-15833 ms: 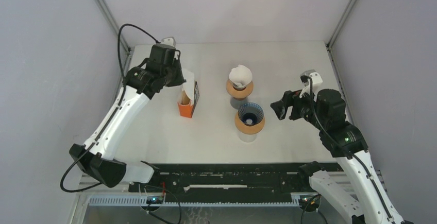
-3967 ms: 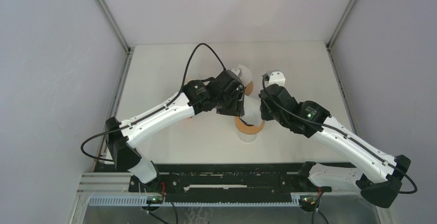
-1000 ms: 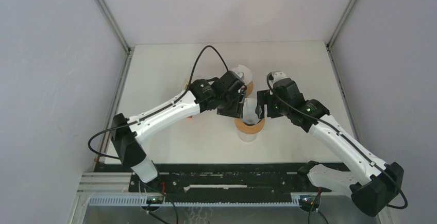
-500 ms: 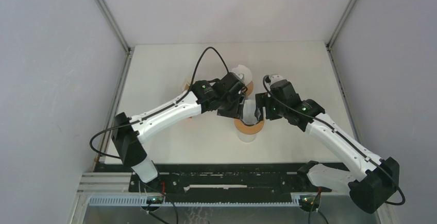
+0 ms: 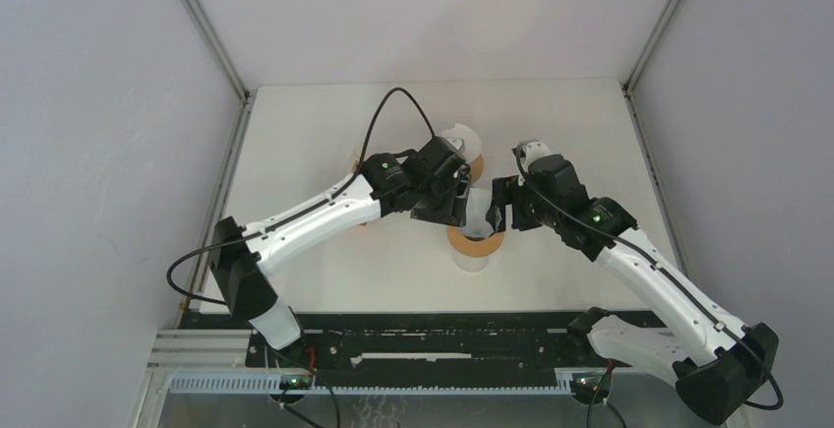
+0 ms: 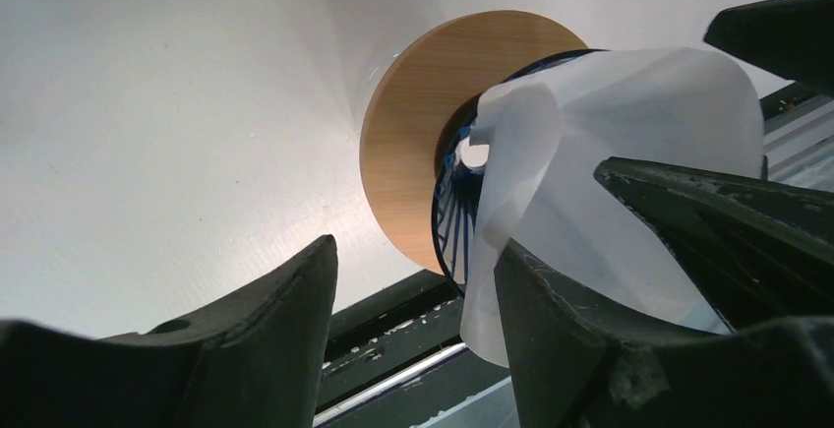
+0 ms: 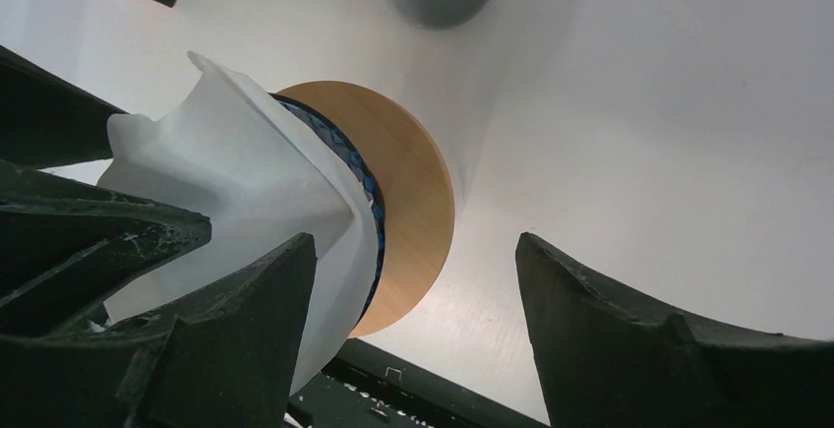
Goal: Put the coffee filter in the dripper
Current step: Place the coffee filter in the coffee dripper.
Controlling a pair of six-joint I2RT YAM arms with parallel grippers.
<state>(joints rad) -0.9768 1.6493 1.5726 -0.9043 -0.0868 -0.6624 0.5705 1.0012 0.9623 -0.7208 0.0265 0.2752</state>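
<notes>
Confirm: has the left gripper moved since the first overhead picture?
Yes. The left gripper moved rightward and toward the bases: it was left of the far wood-collared dripper, and now sits just in front of it, at the white paper filter.

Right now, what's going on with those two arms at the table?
Both arms meet over the near dripper. A white paper filter stands in its mouth, sticking out and not yet seated. The left gripper and right gripper flank it with jaws open, neither clearly pinching the paper.
</notes>
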